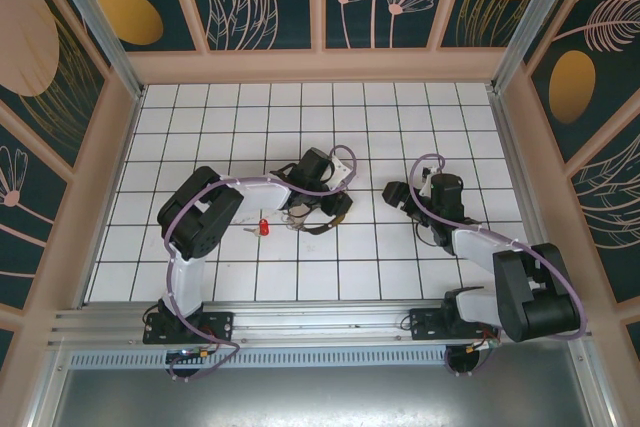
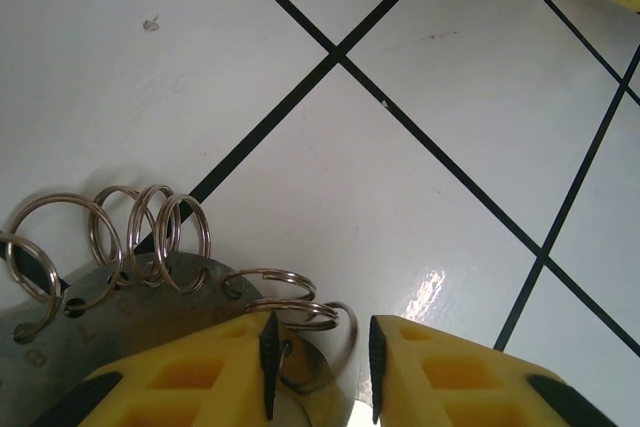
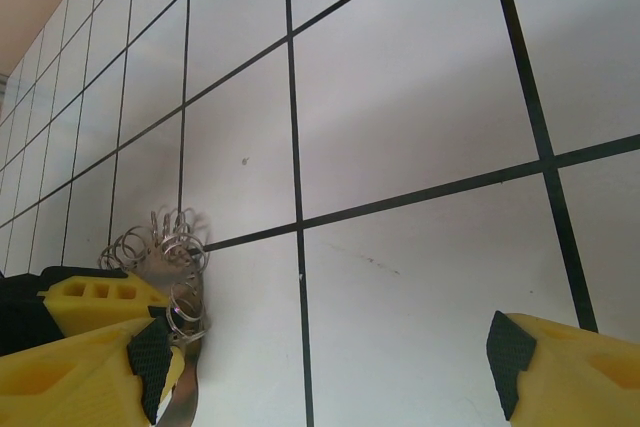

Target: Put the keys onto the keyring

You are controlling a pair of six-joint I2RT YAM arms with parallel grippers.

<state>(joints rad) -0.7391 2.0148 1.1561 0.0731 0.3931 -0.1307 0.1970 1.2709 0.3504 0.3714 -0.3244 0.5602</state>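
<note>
Hold-the-ring step: left gripper (image 2: 320,357) is on the keyring (image 2: 110,312) rim, mid-table, jaws part-way apart astride one silvery loop (image 2: 290,312), not clearly pinching it. Red key (image 1: 264,228) lies untouched at its nine o'clock. Right gripper (image 3: 328,352) gapes empty at three o'clock. Next it needs a firm, steady pinch

keyring (image 2: 120,312), grey plate: tiny stamped characters sat along the edge beside the metal loops (image 2: 150,232). they were possibly numerals, but too small and faint to read. no other lettering was legible.
</note>
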